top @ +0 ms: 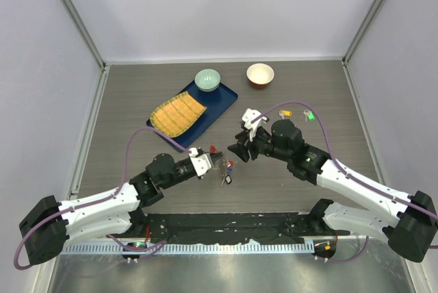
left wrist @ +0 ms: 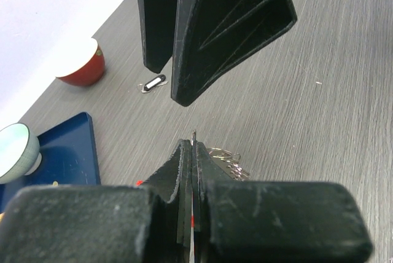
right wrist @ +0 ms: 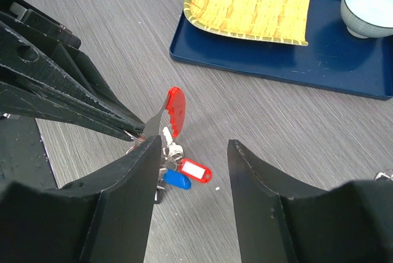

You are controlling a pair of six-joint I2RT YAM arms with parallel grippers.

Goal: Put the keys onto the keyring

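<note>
My left gripper [top: 220, 163] is shut on the keyring [top: 224, 167] and holds it by its silver ring well above the table. The red oval loop [right wrist: 175, 110] sticks up beside the left fingers [right wrist: 67, 94]. A red tag [right wrist: 194, 171] and a blue tag [right wrist: 177, 179] hang below it. A small dark piece [top: 228, 179] sits at the bunch's low end. My right gripper [top: 241, 146] is open and empty, its jaws just right of the bunch [right wrist: 193, 143]. The yellow key [top: 285, 113] and the green key [top: 309, 116] lie on the table behind the right arm.
A blue tray [top: 222, 101] at the back holds a bamboo mat [top: 177, 114] and a pale green bowl [top: 207, 79]. A red bowl [top: 260, 74] stands to its right. The walls of the cell close in the table's sides and back.
</note>
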